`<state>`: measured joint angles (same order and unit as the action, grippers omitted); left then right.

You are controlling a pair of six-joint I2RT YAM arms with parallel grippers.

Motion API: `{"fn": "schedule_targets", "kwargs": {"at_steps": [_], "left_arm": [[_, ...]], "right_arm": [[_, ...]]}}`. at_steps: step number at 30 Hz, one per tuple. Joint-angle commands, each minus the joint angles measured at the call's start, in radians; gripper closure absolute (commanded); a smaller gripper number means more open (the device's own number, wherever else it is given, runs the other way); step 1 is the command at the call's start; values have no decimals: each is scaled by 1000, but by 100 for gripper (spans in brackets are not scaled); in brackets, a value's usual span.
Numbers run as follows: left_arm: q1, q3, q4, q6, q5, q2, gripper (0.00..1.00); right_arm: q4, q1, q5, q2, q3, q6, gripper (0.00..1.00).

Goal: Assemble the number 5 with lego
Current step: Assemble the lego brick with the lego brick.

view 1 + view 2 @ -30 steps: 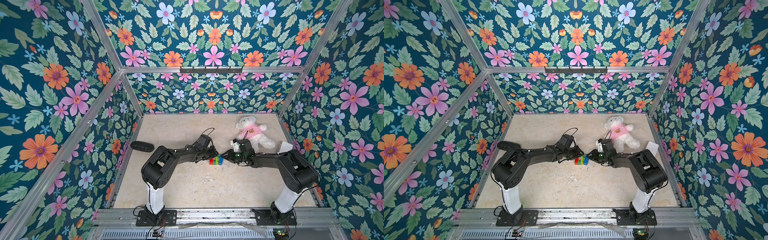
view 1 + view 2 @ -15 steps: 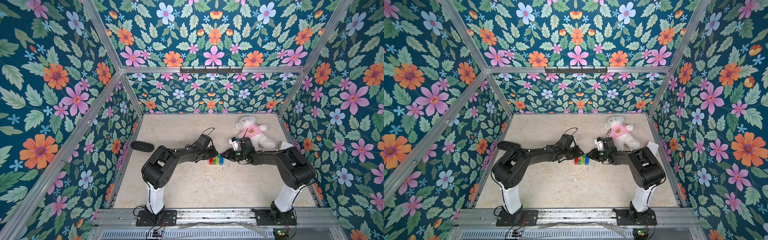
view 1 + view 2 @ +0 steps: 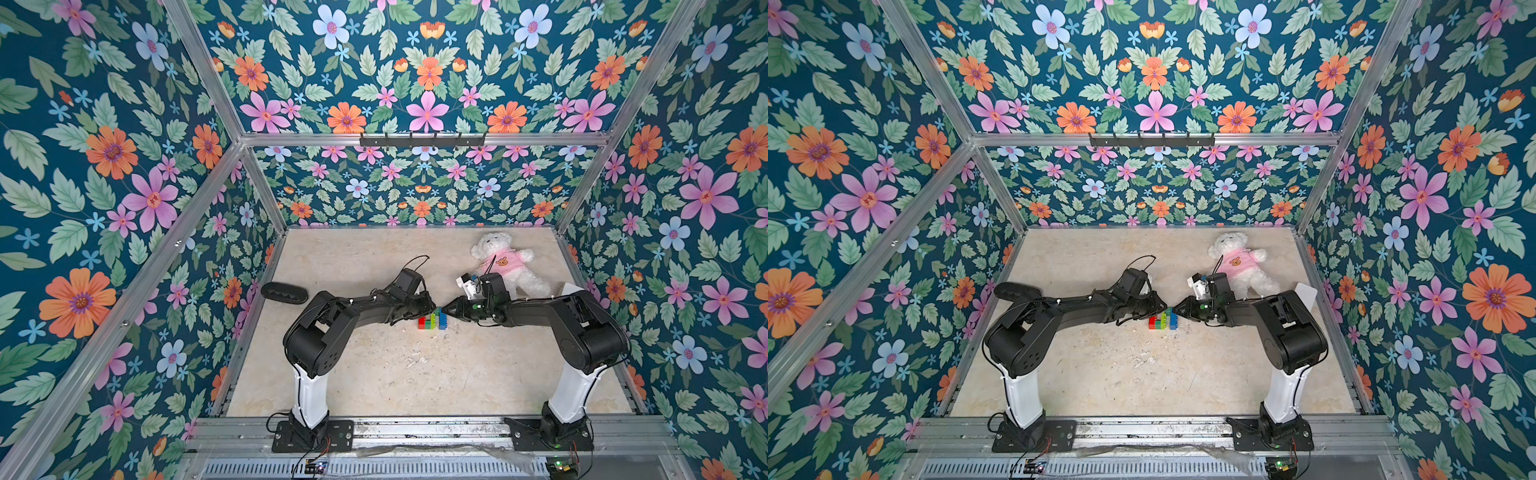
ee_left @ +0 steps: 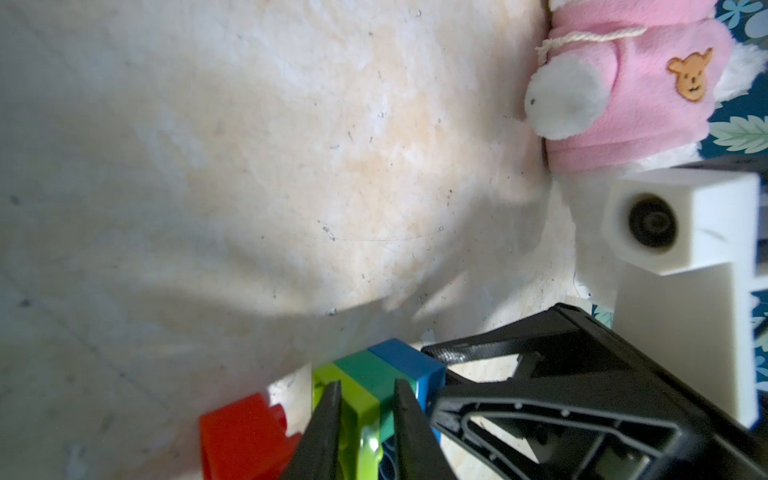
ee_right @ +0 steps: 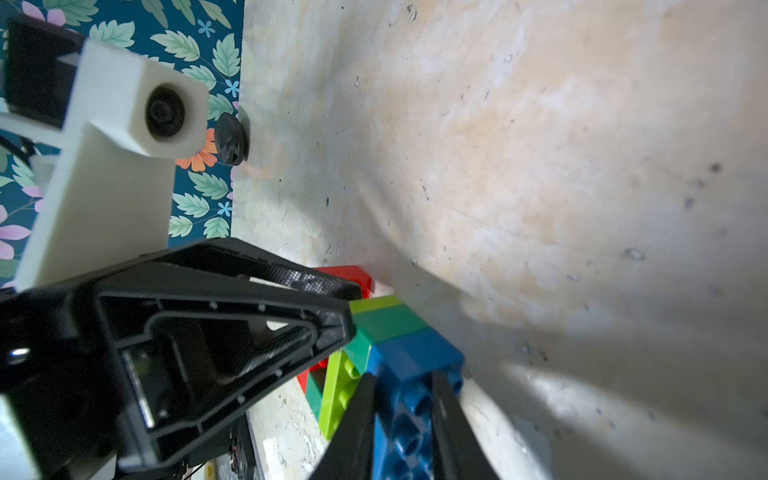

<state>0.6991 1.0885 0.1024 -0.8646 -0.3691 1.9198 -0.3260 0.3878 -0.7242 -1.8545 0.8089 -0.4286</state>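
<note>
The lego (image 3: 432,321) lies on its side mid-table as one joined stack, also in the other top view (image 3: 1163,321): red, dark green, lime, dark green, blue from left to right. My left gripper (image 4: 368,386) reaches in from the left, shut on the lime brick (image 4: 328,376) and the dark-green one (image 4: 365,365) beside it. The red brick (image 4: 241,436) sticks out beyond its fingers. My right gripper (image 5: 402,376) comes from the right and is shut on the blue brick (image 5: 415,353). Both gripper tips nearly meet over the stack (image 3: 437,311).
A white teddy in a pink shirt (image 3: 505,266) lies behind the right arm at the back right. A black oval object (image 3: 284,293) sits by the left wall. A white card (image 3: 575,289) leans near the right wall. Flowered walls enclose the table.
Almost nothing: the right arm shifted slightly, and the stack stays in the same spot between both grippers.
</note>
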Motion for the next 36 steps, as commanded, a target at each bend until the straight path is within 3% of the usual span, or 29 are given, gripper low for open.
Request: {"fn": "schedule_targets", "kwargs": {"at_steps": [1, 12, 16, 28, 36], "left_arm": [[1, -6, -32, 13, -9, 9, 75], [2, -4, -31, 13, -11, 12, 75], [-1, -1, -36, 13, -5, 4, 75], [-14, 25, -69, 24, 15, -23, 63], [-22, 46, -77, 28, 10, -43, 55]], "right_arm": [[73, 6, 20, -22, -3, 25, 75], [46, -6, 0, -25, -13, 4, 74], [54, -6, 9, -10, -11, 3, 67], [90, -6, 54, 35, -4, -3, 54], [101, -5, 75, 58, -5, -14, 52]]}}
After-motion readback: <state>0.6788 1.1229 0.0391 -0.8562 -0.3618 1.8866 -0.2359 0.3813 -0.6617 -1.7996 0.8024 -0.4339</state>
